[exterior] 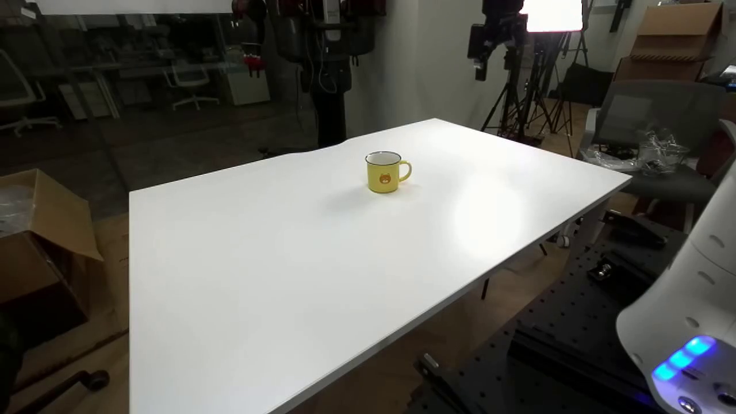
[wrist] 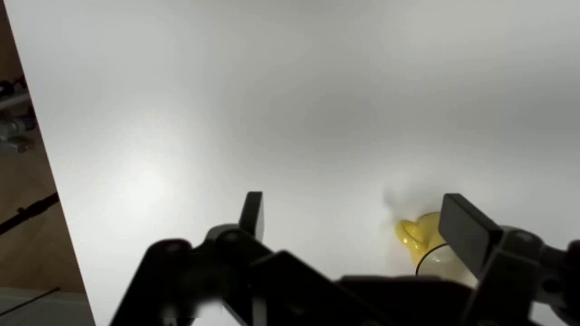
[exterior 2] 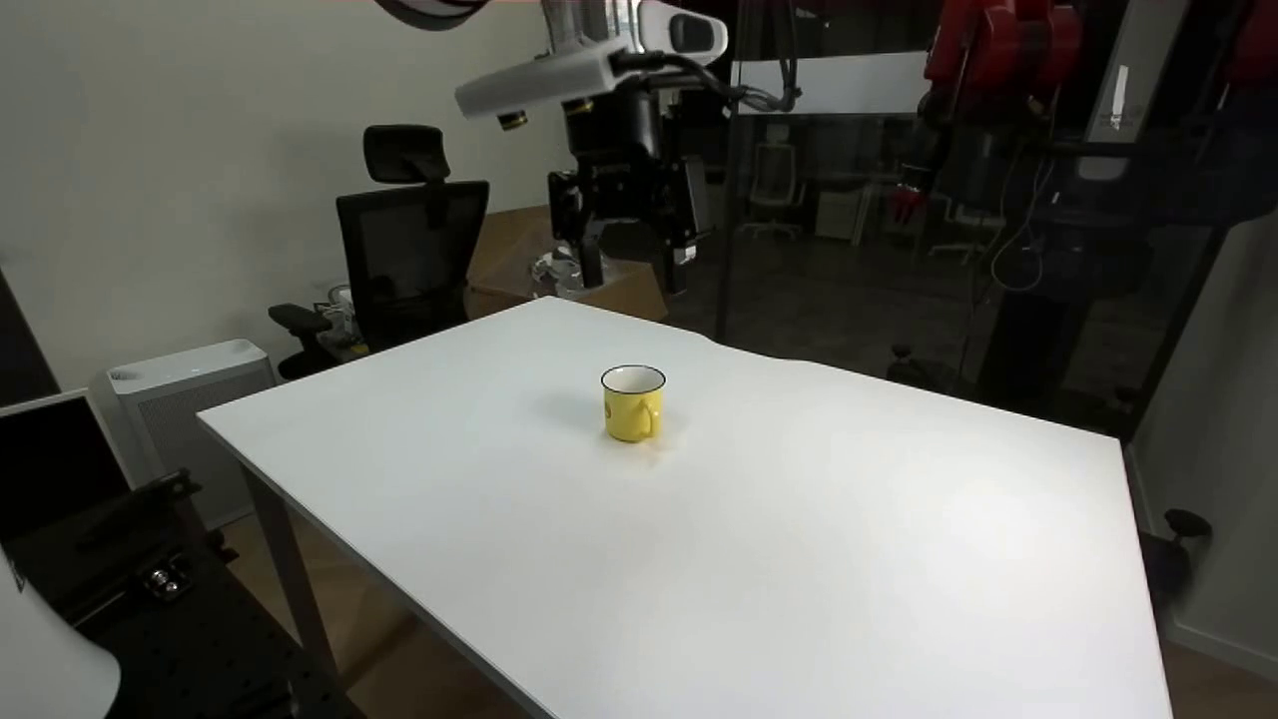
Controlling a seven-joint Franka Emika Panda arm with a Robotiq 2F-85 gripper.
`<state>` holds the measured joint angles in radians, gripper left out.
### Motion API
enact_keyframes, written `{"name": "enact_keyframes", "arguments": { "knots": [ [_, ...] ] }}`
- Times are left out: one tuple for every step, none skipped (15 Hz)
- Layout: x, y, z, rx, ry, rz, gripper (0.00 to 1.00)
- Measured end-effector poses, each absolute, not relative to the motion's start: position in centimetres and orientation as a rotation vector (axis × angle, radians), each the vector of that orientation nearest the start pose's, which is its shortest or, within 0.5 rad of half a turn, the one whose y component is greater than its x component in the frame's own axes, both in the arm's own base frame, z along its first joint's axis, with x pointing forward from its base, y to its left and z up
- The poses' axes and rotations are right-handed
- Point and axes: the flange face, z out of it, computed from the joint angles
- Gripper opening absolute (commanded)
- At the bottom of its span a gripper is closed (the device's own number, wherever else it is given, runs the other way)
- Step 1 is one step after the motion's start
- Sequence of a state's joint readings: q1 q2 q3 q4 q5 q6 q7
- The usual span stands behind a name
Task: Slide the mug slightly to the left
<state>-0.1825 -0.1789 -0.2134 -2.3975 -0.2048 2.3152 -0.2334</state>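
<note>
The yellow mug [exterior: 376,179] stands upright on the white table [exterior: 259,276]. It has a white inside, a dark rim line, a small orange animal face and a loop handle. The mug also shows in an exterior view [exterior 2: 627,414], its handle towards that camera. My gripper [exterior 2: 633,272] is open and empty, high above the table and well clear of the mug. In the wrist view my gripper's fingers [wrist: 351,195] are wide apart. There the mug [wrist: 428,228] lies at the lower right, partly hidden behind the right finger and the gripper body.
The table edge [wrist: 54,190] shows at the left of the wrist view. A black perforated platform [exterior: 552,328] with the white arm base [exterior: 673,322] stands beside the table. A cardboard box [exterior: 63,213], chairs and a bright light panel [exterior: 552,14] are around it.
</note>
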Motion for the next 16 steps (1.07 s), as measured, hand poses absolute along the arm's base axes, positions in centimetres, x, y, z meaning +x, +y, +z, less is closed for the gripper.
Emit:
{"name": "enact_keyframes", "arguments": {
  "knots": [
    [45.4,-18.3,39.0,-3.299,0.025,-0.148,1.0],
    [46.2,-17.9,38.6,-3.305,0.011,-0.163,1.0],
    [46.7,-17.7,38.3,-3.308,0.004,-0.165,1.0],
    [46.9,-17.7,38.2,-3.309,0.003,-0.163,1.0],
    [47.0,-17.8,38.2,-3.31,0.005,-0.164,1.0],
    [47.0,-17.8,38.2,-3.309,0.002,-0.163,1.0],
    [47.0,-17.8,38.1,-3.309,0.0,-0.159,1.0],
    [47.1,-17.6,37.9,-3.302,-0.003,-0.159,1.0],
    [47.5,-17.1,37.5,-3.296,-0.016,-0.169,1.0],
    [48.3,-16.4,37.1,-3.292,-0.039,-0.184,1.0],
    [49.4,-15.3,36.7,-3.286,-0.07,-0.197,1.0],
    [50.7,-14.1,36.1,-3.28,-0.106,-0.205,1.0],
    [52.3,-12.8,35.5,-3.272,-0.144,-0.202,1.0],
    [53.8,-11.6,34.8,-3.264,-0.181,-0.194,1.0],
    [55.2,-10.5,33.9,-3.259,-0.218,-0.173,1.0],
    [56.5,-9.7,33.0,-3.255,-0.245,-0.149,1.0]
  ]
}}
